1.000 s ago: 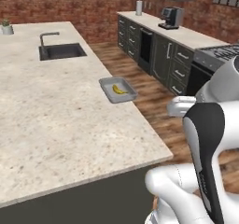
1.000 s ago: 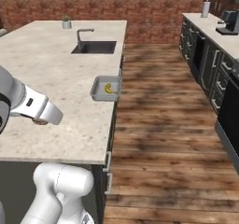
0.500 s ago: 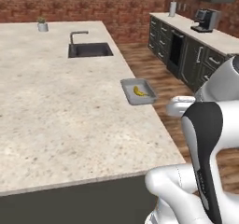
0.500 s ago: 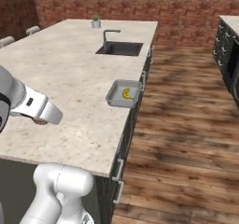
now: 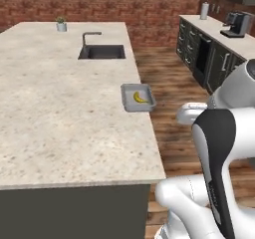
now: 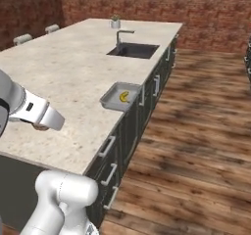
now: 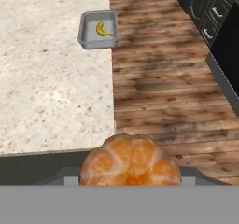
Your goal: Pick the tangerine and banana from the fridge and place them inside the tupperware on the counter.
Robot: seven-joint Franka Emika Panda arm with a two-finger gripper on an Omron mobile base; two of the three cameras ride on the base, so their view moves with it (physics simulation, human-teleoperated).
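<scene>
Tangerine (image 7: 130, 160): round, orange, segmented top surface; fills the lower centre of the hand view, lying right at the gripper. The fingertips themselves are hidden behind the fruit, so the jaws cannot be seen directly; the fruit sits where they would stand, partly parted around it, and appears held.

Banana (image 5: 140, 98): small, curved, yellow; lies inside the tupperware, resting on its floor.

Tupperware (image 5: 125, 92): shallow grey rectangular tray with raised rim; sits on the counter at its long edge facing the wood floor, one corner just over that edge in the left base view. In the hand view the tupperware is far up the picture from the tangerine, well apart from it.

Counter (image 5: 55, 108): large beige speckled stone top over dark drawers with silver handles (image 6: 109, 146).

Sink (image 5: 101, 52): dark recessed basin with a grey tap, set in the counter beyond the tupperware.

Potted plant (image 5: 61, 24): small, in a pale pot, near the far end of the counter.

Floor (image 6: 196, 146): brown wood planks beside the counter.

Far wall: red brick.

Second counter (image 5: 219, 31): along the side wall, bearing a coffee machine (image 5: 236, 25) and a pale upright cylinder.
</scene>
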